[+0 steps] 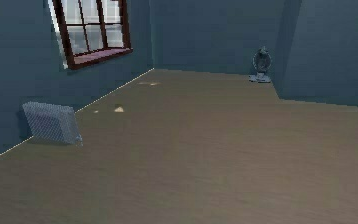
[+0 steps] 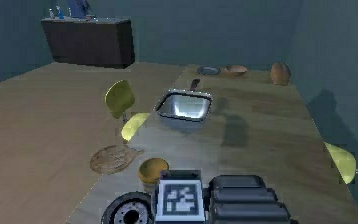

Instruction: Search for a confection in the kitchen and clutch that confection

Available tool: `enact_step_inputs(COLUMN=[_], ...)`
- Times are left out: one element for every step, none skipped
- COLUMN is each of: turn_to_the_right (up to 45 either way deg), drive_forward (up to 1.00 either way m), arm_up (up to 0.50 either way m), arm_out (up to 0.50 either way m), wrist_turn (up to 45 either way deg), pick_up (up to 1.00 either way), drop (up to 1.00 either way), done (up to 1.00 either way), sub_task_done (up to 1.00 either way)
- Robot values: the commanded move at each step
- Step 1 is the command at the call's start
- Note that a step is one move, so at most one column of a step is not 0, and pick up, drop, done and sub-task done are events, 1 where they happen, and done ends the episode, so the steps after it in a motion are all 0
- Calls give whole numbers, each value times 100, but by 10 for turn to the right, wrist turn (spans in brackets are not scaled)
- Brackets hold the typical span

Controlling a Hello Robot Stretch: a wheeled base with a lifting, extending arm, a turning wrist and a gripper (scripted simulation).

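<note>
Searching step, nothing grasped yet. Likely confection: flat round brown disc [image 2: 111,158] at the edge of long wooden table [image 2: 257,135], near dark gripper [image 2: 127,211]. Cannot tell whether holding anything. Next: confirm disc, then reach toward it.

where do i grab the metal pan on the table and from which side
Probably the dark handle of the metal pan: it sticks out from the pan's far rim, clear of other things on the table. Come down from above, since the handle lies low and flat and the pan's walls look wide.
</note>
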Motion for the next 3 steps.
enact_step_inputs(turn_to_the_right=[0,0,0], drive_forward=[0,0,0], arm_up=[0,0,0], arm_out=[18,0,0], wrist_turn=[0,450,450], pick_up=[0,0,0], drop=[0,0,0], done=[0,0,0], sub_task_done=[0,0,0])
